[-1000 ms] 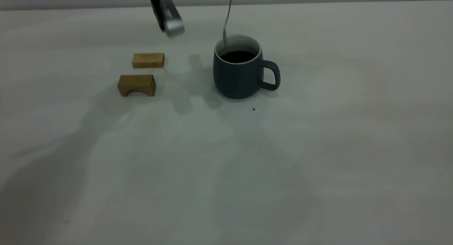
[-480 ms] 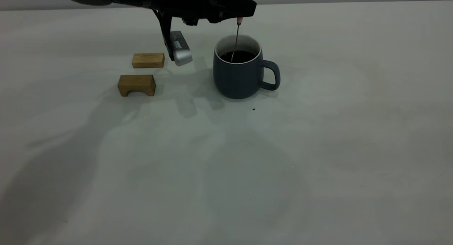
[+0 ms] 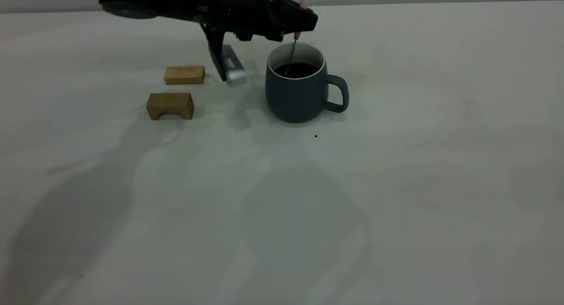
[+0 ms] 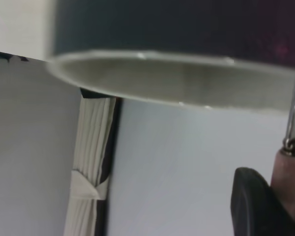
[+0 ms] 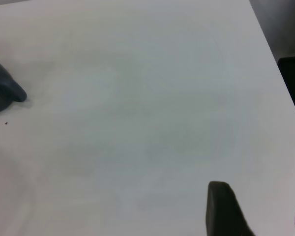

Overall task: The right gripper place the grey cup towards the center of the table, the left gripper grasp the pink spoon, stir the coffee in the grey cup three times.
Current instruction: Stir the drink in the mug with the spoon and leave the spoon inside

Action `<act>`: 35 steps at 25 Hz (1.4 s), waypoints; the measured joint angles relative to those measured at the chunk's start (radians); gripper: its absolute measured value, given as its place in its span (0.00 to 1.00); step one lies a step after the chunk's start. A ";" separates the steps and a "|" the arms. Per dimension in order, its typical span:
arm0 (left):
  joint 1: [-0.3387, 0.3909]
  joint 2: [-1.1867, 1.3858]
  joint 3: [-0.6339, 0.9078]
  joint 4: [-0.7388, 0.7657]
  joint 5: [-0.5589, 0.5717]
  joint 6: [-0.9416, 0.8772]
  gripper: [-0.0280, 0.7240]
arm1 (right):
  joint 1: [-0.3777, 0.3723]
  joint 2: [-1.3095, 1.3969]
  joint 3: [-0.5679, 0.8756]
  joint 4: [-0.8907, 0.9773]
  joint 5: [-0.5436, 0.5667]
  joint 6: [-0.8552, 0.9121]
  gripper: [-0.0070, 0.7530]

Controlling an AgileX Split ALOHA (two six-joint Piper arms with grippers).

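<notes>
Since half a second ago, our left gripper (image 3: pixel 296 26) has come lower over the rounded dark blue-grey mug (image 3: pixel 296 95), and the pink-handled spoon with the thin grey metal neck (image 3: pixel 294 49) now reaches deeper into the dark, glossy coffee (image 3: pixel 297 69). Our fingers are closed on the pink handle, which the left wrist view also shows. The mug stands near the middle of the off-white matte table (image 3: pixel 396 186), handle to the right, so we judge the placing step finished and the spoon already grasped. What remains is the stirring; how many turns are done, we cannot tell. Our right gripper (image 5: pixel 255 209) hangs open far to the right, well apart from the mug. Two small wooden blocks (image 3: pixel 176 91) lie to the left.
</notes>
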 joint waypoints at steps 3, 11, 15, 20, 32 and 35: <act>-0.021 0.012 -0.013 -0.002 0.005 0.009 0.20 | 0.000 0.000 0.000 0.000 0.000 0.000 0.53; -0.041 0.029 -0.013 0.015 0.121 0.000 0.20 | 0.000 0.000 0.000 0.000 0.000 0.000 0.53; -0.018 0.029 -0.013 0.079 0.189 -0.071 0.20 | 0.000 0.000 0.000 0.000 0.000 0.000 0.53; 0.047 0.029 -0.013 0.138 0.205 -0.137 0.20 | 0.000 0.000 0.000 0.000 0.000 0.000 0.53; 0.003 0.035 -0.015 0.010 0.132 0.049 0.20 | 0.000 0.000 0.000 0.000 0.000 0.000 0.53; -0.014 0.042 -0.015 0.012 0.147 0.062 0.20 | 0.000 0.000 0.000 0.000 0.000 0.000 0.53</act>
